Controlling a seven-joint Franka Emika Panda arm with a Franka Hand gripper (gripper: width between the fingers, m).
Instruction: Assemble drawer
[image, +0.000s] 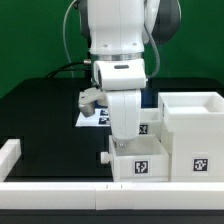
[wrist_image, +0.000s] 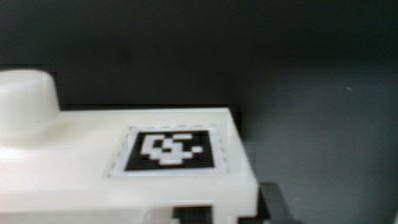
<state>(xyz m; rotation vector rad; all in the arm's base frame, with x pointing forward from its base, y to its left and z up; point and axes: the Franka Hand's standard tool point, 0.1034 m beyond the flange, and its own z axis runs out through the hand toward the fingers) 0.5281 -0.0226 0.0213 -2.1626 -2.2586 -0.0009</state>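
Observation:
A small white drawer tray (image: 136, 163) with a tag on its front and a round knob (image: 105, 157) sits on the black table near the front rail. It stands right beside the large white housing (image: 196, 130) on the exterior view's right. My gripper (image: 124, 140) has come down on the tray from above. In the wrist view the tray (wrist_image: 107, 185), its tag (wrist_image: 173, 150) and its knob (wrist_image: 25, 100) take up the lower left of the frame. My gripper (wrist_image: 230, 210) has its dark fingers (wrist_image: 267, 204) on either side of a strip of the tray's white wall. A second tray is not clearly visible.
Low white rails (image: 70, 190) edge the table at the front and on the exterior view's left (image: 10, 153). The marker board (image: 92, 119) lies flat behind the arm. Another tag (image: 143, 128) shows behind the gripper, next to the housing.

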